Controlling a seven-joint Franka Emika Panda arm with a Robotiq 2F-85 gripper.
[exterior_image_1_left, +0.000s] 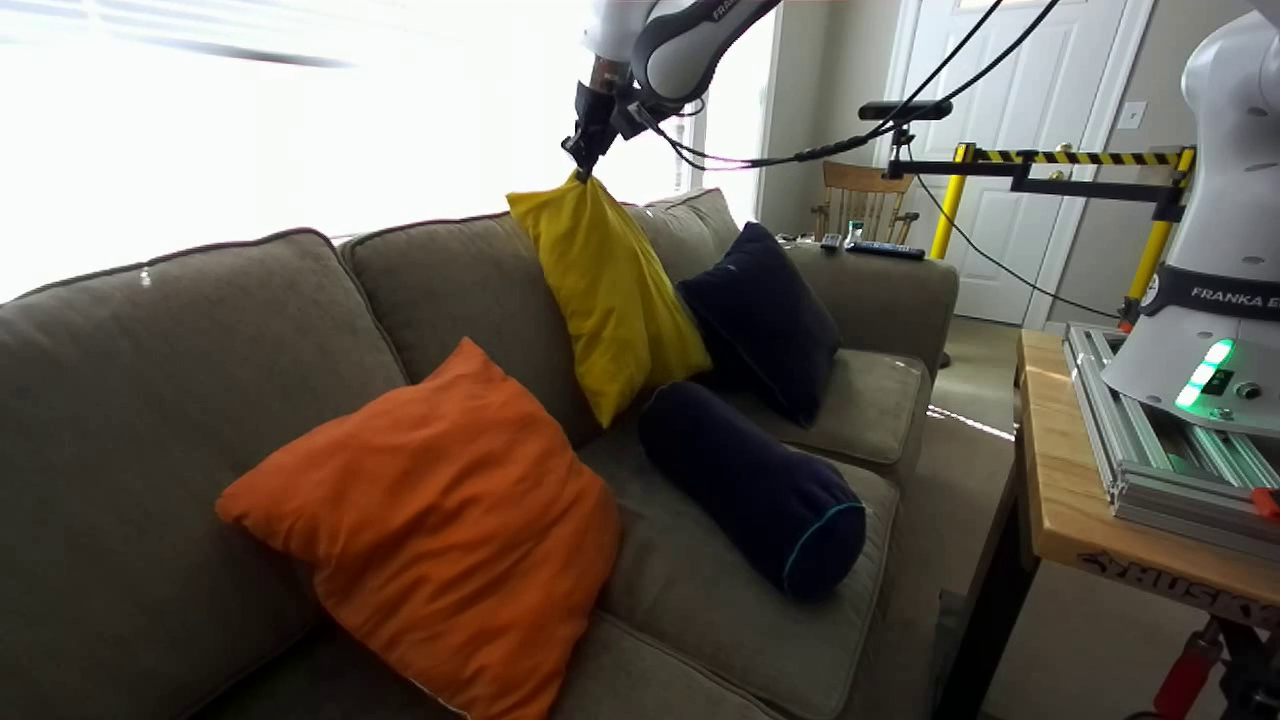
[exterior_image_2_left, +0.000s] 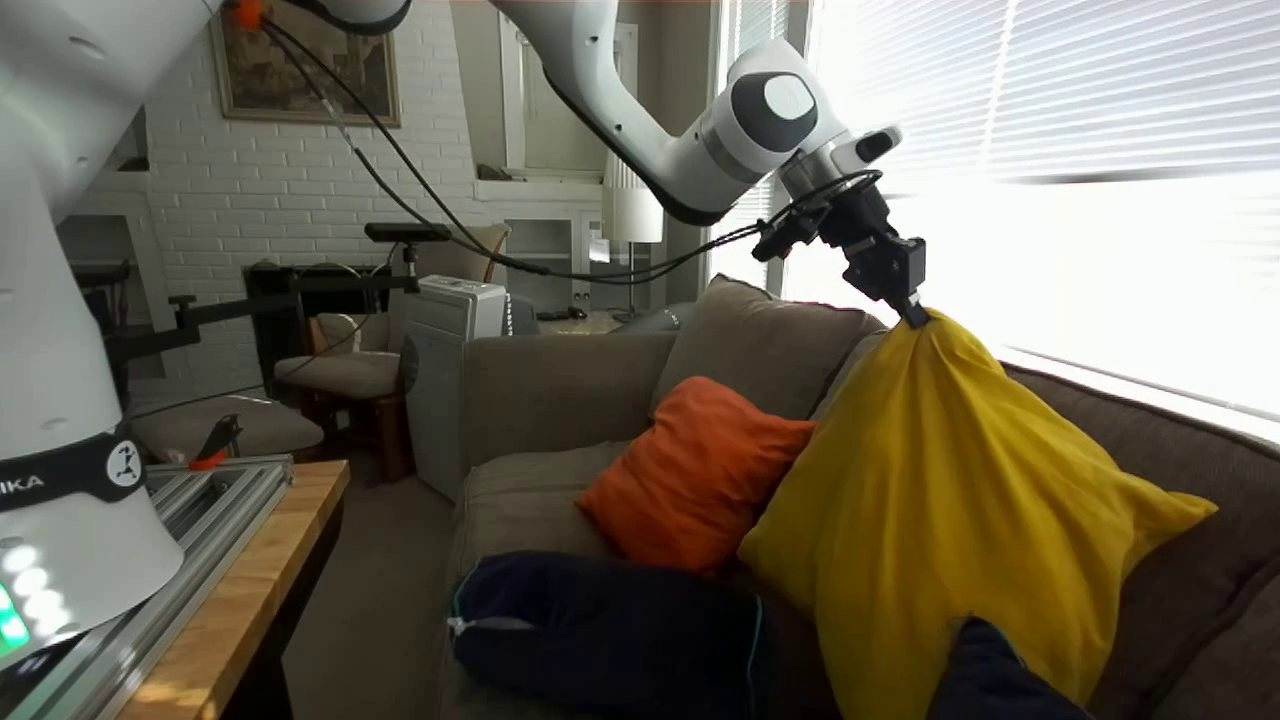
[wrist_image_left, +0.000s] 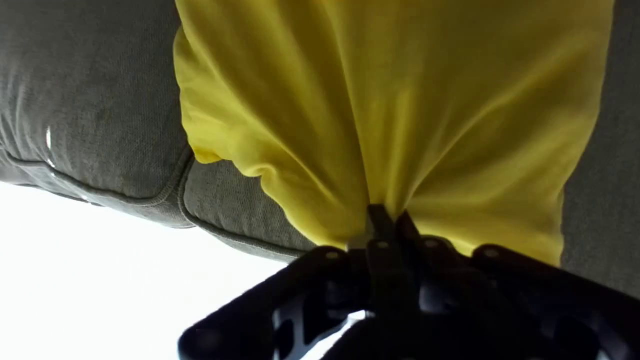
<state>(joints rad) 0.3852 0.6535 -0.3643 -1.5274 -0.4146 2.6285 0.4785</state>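
spread along a gray-brown couch (exterior_image_1_left: 180, 390) in both exterior views: an orange pillow (exterior_image_1_left: 440, 530), tilted on the seat (exterior_image_1_left: 700, 630), and a navy bolster (exterior_image_1_left: 740, 480), lying flat. in an exterior view, a navy pillow (exterior_image_1_left: 765, 320), tilted near an armrest (exterior_image_1_left: 870, 300) with remotes (exterior_image_1_left: 885, 250) on top; farther back, a wooden chair (exterior_image_1_left: 866, 178) and white door (exterior_image_1_left: 1080, 90). behind the couch, bright blinds (exterior_image_2_left: 1150, 100). in an exterior view, a lamp (exterior_image_2_left: 633, 215), a framed picture (exterior_image_2_left: 345, 60) on a white brick wall (exterior_image_2_left: 220, 180), and a white appliance (exterior_image_2_left: 440, 375) beside the couch.
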